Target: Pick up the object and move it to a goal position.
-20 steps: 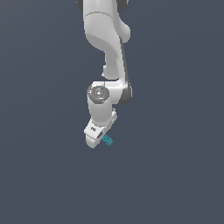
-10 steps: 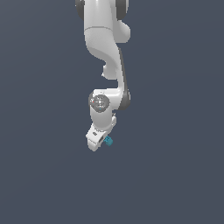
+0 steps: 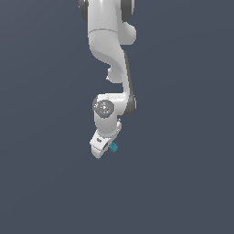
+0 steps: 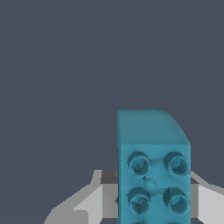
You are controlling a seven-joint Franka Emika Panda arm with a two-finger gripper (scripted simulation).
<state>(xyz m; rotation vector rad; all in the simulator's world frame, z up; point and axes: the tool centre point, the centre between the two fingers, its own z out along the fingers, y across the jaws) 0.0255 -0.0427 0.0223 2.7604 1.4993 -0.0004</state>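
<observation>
jaws closed on one teal block (image 4: 153,175)

No legible text, label or number anywhere — only a dark, unreadable mark on the claw (image 3: 101,147).

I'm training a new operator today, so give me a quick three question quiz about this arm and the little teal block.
1. True or false: the teal block sits between the fingers of the white gripper.
2. Multiple choice: in the wrist view, the face of the block toward the camera shows A) a smooth surface, B) round holes in two columns, C) a printed label.
3. Fill in: in the exterior view, the block pokes out on the view's ____ side of the gripper.

Key: 1 true; 2 B; 3 right.
</observation>
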